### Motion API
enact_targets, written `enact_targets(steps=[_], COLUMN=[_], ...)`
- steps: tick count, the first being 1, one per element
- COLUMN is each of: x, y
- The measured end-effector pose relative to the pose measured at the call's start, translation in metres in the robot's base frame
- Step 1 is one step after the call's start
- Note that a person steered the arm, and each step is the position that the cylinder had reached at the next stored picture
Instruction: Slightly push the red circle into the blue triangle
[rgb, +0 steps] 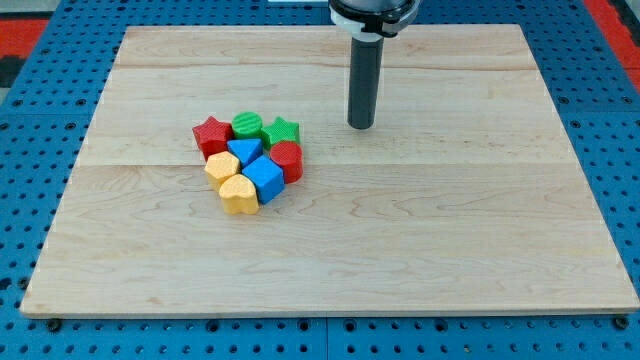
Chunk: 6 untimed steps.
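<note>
The red circle (288, 160) sits at the right side of a tight cluster of blocks left of the board's middle. The blue triangle (243, 150) lies just to its left, in the cluster's centre, close to or touching it. My tip (361, 126) rests on the board above and to the right of the red circle, well apart from every block. The rod rises from it to the view's top edge.
Around the blue triangle stand a red star (211, 135), a green circle (248, 126), a green star (283, 131), a blue cube (265, 179), a yellow hexagon (222, 167) and a yellow heart (238, 194). The wooden board (450, 230) lies on a blue pegboard (40, 120).
</note>
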<state>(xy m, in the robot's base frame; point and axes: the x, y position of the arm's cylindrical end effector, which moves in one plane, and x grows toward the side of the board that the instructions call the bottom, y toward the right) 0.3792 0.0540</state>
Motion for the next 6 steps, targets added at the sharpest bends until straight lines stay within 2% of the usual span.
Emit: enact_targets(steps=[1,2,4,6], x=[0.044,0.089,0.067,0.020], y=[0.030,-0.004,-0.095,-0.095])
